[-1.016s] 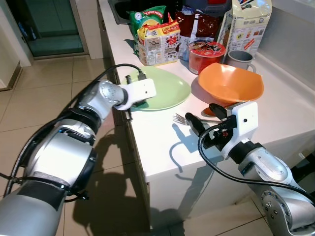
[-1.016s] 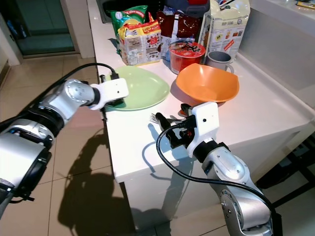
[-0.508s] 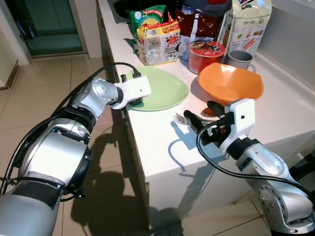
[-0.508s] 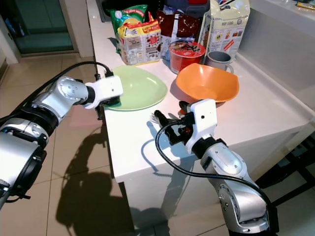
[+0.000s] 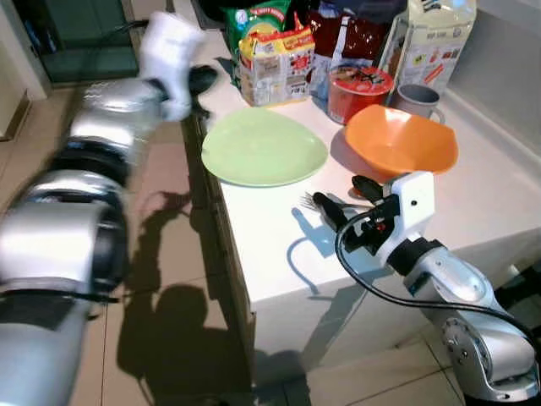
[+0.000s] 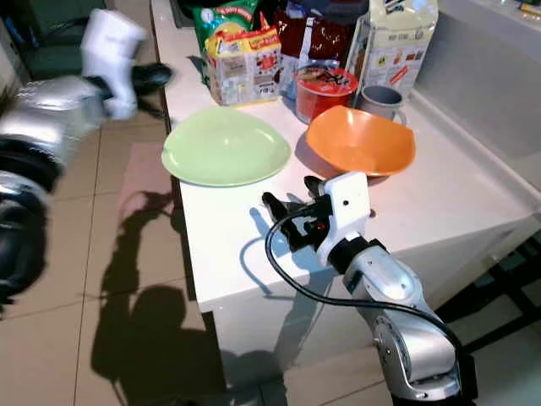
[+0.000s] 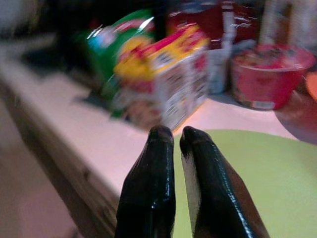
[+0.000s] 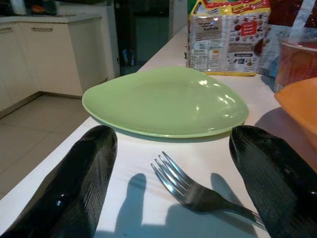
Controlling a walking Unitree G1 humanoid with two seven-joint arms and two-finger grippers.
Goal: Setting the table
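Observation:
A light green plate (image 5: pixel 264 145) lies on the white counter (image 5: pixel 279 254) near its left edge. An orange bowl (image 5: pixel 401 144) sits to its right. A metal fork (image 8: pixel 193 191) lies on the counter in front of the plate, tines toward it. My right gripper (image 5: pixel 341 193) is open and low over the counter, one finger on each side of the fork. My left gripper (image 5: pixel 199 80), blurred, is raised beyond the plate's far left rim. In the left wrist view its fingers (image 7: pixel 158 148) are shut with nothing between them.
At the back of the counter stand a noodle pack (image 5: pixel 272 63), a red cup of noodles (image 5: pixel 359 89), a grey mug (image 5: pixel 418 100), a tall carton (image 5: pixel 431 38) and snack bags. Tiled floor (image 5: pixel 169 279) lies to the left, below the counter edge.
My left gripper has let go of the plate's near left rim and swung up and back, leaving the plate on the counter. The right gripper stays open around the fork.

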